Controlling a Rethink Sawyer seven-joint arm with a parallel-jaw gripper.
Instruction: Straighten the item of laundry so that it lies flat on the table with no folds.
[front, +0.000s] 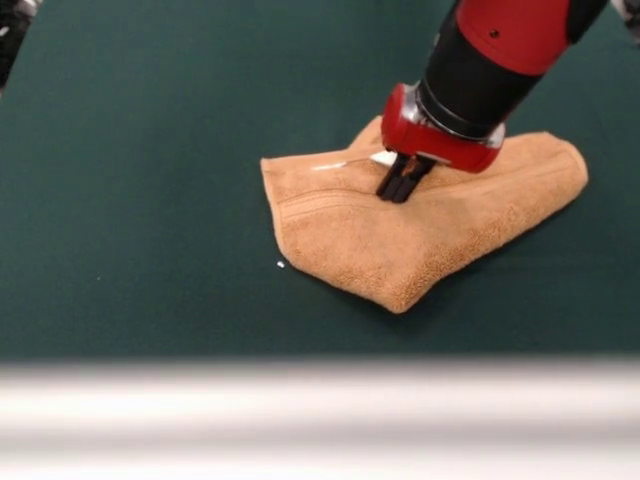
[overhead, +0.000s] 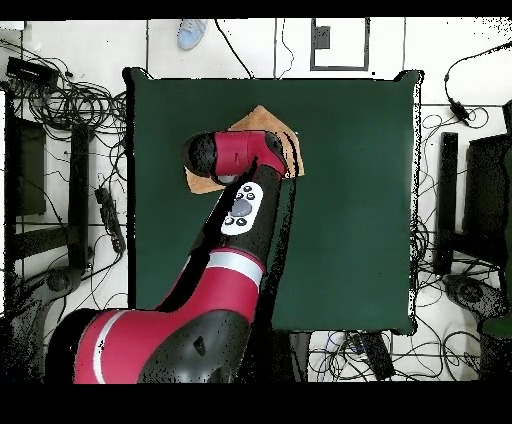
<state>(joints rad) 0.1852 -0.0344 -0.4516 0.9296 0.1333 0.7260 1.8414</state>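
The orange-tan terry towel (front: 420, 235) lies folded and crumpled on the dark green table (front: 140, 220), right of centre in the front view. A small white label (front: 384, 158) shows near its far edge. My gripper (front: 398, 190) comes down from the upper right, its dark fingers together and pressed on the towel's upper middle. In the overhead view the red arm covers most of the towel (overhead: 268, 122), and the gripper itself is hidden under the arm.
The table's pale whitish front edge (front: 320, 410) runs along the bottom of the front view. A small white speck (front: 281, 264) lies on the cloth left of the towel. Cables and equipment (overhead: 70, 110) surround the table on the floor.
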